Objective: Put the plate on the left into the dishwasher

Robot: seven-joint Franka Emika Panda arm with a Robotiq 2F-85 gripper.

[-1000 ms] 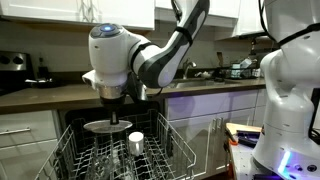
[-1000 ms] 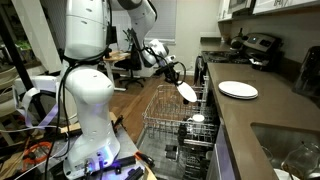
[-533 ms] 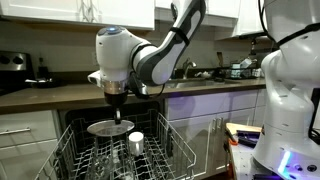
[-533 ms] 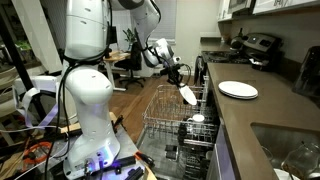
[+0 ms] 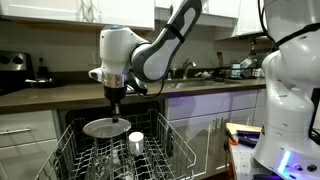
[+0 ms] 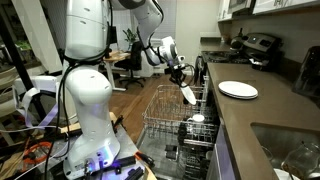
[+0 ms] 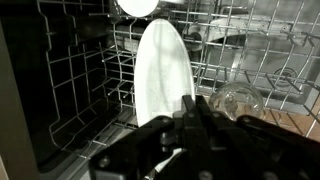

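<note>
Open room: The rack (image 5: 72, 148) of the dishwasher (image 7: 40, 85) was seen drawn out in front of the counter (image 6: 262, 118) in both exterior views. Its top was left open to the arm (image 5: 165, 45) reaching in from above.
Edges: The wire rim of the rack was seen on all sides. Rows of upright tines (image 7: 120, 60) were stood beneath the plate. The dark inner wall of the dishwasher was seen at the left of the wrist view.
Rack contents: A white cup (image 5: 136, 143) was stood in the rack, just beside the plate and lower than it. A clear glass (image 7: 240, 100) was seen among the wires, to the right of the plate in the wrist view.
Counter contents: A second plate (image 6: 238, 90) was laid flat on the counter, apart from the arm.
Plate: The plate (image 5: 106, 128) was held over the rack, tilted, above the tines. Whether its lower edge was touched by a tine could not be told.
Fingers: The fingers (image 7: 205, 120) were clenched on the near rim of the plate. The rest of the plate was stretched away from them towards the rack.
</note>
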